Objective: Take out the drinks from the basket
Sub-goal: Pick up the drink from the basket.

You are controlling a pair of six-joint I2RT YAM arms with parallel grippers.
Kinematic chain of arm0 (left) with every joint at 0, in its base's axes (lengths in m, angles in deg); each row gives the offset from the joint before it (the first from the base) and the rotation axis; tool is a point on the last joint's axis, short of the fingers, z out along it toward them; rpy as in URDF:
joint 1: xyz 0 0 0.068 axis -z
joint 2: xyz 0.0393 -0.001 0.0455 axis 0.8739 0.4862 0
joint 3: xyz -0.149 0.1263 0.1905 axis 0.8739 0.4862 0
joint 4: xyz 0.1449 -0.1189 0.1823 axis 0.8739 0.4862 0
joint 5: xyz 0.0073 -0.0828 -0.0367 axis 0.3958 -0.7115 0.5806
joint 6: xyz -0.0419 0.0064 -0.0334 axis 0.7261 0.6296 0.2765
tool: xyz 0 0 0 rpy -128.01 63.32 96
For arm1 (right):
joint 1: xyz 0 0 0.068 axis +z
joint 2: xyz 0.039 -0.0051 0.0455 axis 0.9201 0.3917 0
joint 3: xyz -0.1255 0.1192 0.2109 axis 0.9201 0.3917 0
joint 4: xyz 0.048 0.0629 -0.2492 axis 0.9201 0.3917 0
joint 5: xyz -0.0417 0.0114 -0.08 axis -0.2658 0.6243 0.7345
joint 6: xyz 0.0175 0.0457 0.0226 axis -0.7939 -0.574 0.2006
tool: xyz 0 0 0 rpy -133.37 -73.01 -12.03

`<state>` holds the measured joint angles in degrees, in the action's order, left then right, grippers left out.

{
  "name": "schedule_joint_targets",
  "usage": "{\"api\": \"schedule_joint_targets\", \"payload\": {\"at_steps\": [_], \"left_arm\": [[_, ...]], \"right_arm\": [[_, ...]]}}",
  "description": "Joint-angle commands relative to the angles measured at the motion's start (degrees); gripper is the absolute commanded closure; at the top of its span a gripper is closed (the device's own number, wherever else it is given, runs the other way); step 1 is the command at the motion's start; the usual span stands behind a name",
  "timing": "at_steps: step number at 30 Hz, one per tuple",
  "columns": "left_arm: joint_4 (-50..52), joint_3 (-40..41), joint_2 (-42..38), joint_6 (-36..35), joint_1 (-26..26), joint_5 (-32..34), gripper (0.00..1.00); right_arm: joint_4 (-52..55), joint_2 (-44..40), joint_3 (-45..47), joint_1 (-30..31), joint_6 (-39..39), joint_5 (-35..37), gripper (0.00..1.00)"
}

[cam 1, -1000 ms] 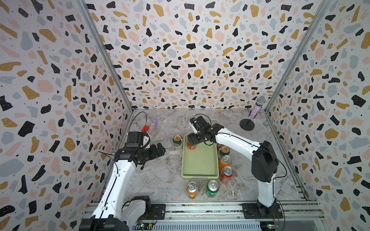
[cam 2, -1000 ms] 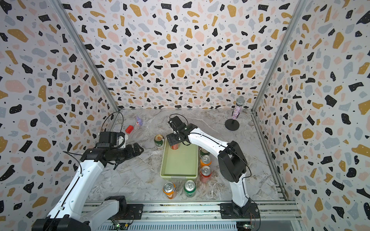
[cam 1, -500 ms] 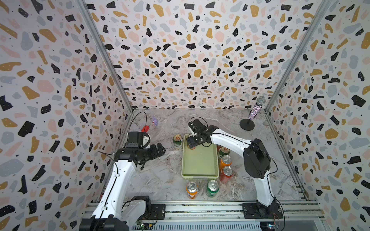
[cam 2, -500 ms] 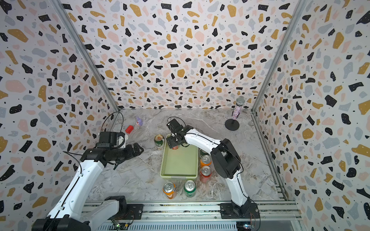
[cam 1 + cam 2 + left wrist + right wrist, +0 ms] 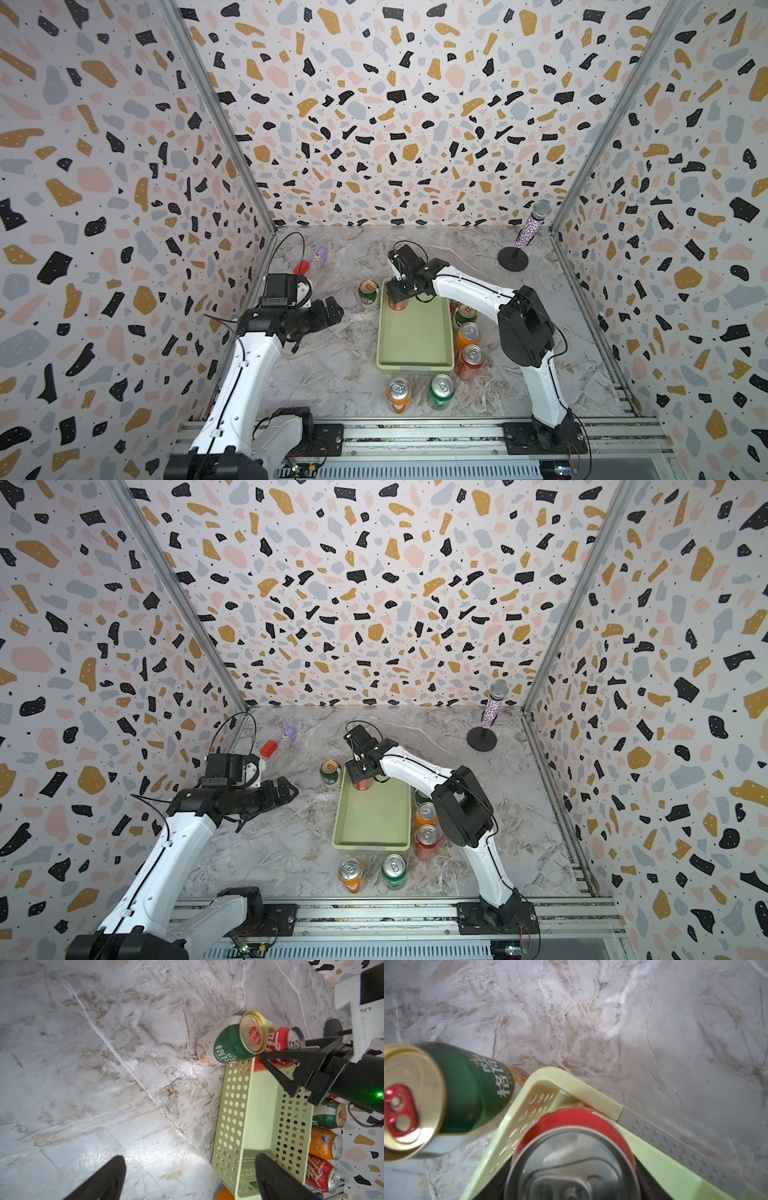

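Right claw (image 5: 397, 296) closed on red can (image 5: 397, 306), upright in far corner of basket (image 5: 415, 366); left claw (image 5: 334, 309) spread open, empty, above tabletop (image 5: 332, 374); dark green can (image 5: 368, 293) just outside basket beside that corner

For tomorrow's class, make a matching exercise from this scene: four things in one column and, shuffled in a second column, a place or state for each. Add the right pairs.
Things
1. bright green can
2. glittery microphone
3. left gripper
4. red can gripped by the right gripper

Places or states
a. open, above the table
b. inside the basket, at its far end
c. on the table, just outside the basket's near end
d. upright on a black round stand in the far corner

Pairs: 1-c, 2-d, 3-a, 4-b
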<state>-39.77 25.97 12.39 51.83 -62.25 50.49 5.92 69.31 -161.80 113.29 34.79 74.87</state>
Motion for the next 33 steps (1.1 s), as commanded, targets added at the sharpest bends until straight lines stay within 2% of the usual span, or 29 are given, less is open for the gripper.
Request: {"api": "schedule_joint_targets", "payload": {"at_steps": [1, 6, 11, 23, 33], "left_arm": [[-1.40, 0.77, -0.29, 0.00, -0.24, 0.01, 0.00], [-1.39, 0.79, -0.26, 0.02, -0.24, 0.38, 0.00], [-1.47, 0.79, -0.33, 0.10, -0.24, 0.52, 0.00], [-1.44, 0.79, -0.60, 0.14, -0.24, 0.68, 0.00], [-1.41, 0.61, 0.46, 0.14, -0.24, 0.32, 0.00]], "right_arm": [[-2.07, -3.07, 1.37, -0.08, 0.38, -0.36, 0.49], [-3.18, -7.43, 4.54, -0.05, 0.80, 0.22, 0.63], [-3.60, -11.70, 7.20, -0.04, 0.89, 0.22, 0.70], [-3.89, -20.53, 13.06, 0.37, 1.09, -1.53, 0.75], [-2.99, -25.58, 14.45, 3.40, 1.66, -0.84, 0.76]]}}
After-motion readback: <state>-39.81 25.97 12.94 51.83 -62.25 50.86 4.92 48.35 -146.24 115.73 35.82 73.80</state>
